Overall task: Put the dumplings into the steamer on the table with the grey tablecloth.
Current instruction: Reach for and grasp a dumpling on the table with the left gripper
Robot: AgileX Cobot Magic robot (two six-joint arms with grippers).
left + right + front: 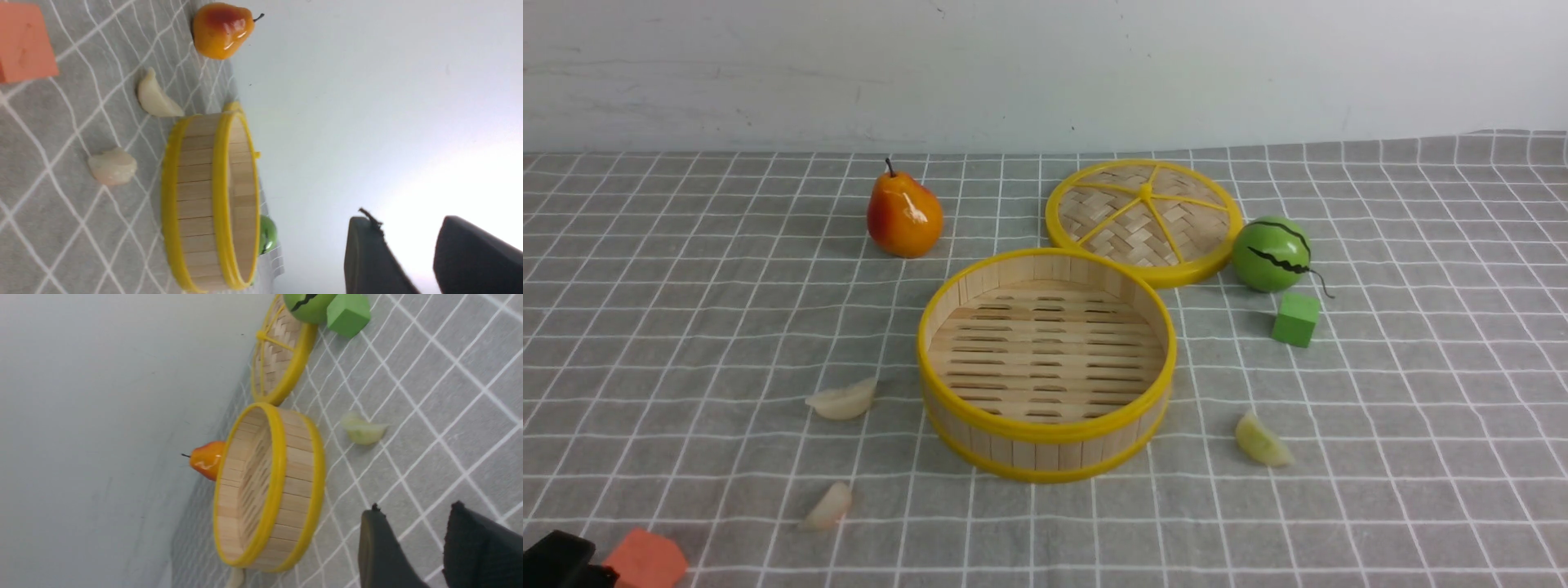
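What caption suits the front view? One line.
Empty bamboo steamer on the grey tablecloth, three dumplings scattered around it, lid lying behind.

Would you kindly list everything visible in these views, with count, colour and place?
Steamer: one, bamboo with yellow rims, centre, empty.
Lid: one, woven, yellow-rimmed, behind steamer, rightward.
Dumplings: three, cream to yellow-green; two left of steamer, one right.
Pear: one, orange-yellow, rear left.
Melon: one, green, black stripe, right of lid.
Cube: one, green, before melon.
Block: one, orange, near-left corner.
Tablecloth: one, grey, white grid, under everything.
Left jaws: one pair, black, apart, empty.
Right jaws: one pair, black, apart, empty.
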